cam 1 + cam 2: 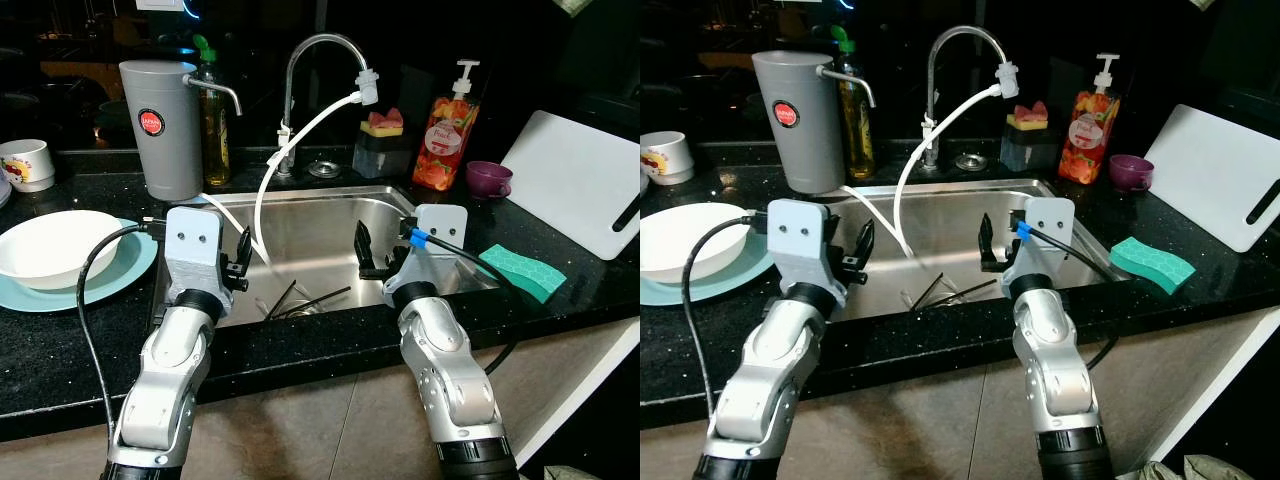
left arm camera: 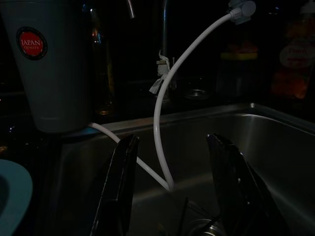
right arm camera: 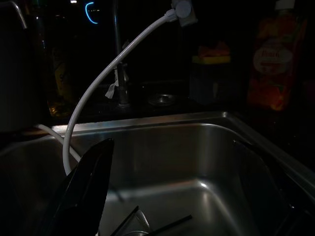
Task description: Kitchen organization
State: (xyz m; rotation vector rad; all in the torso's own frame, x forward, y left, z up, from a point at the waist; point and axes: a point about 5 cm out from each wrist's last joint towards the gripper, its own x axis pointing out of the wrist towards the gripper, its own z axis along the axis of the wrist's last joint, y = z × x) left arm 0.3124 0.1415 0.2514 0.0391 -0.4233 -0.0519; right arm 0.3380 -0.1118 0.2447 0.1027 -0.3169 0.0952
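Now poised over the sink (image 1: 330, 200), both arms level at the front rim. Left gripper (image 1: 243, 262) at eight o'clock of the basin, fingers spread wide, holding nothing; right gripper (image 1: 377, 256) at four o'clock, equally wide and empty. Probably readied to lift the dark chopsticks (image 1: 300, 300) lying on the basin floor between them, beneath the white hose (image 1: 300, 135).
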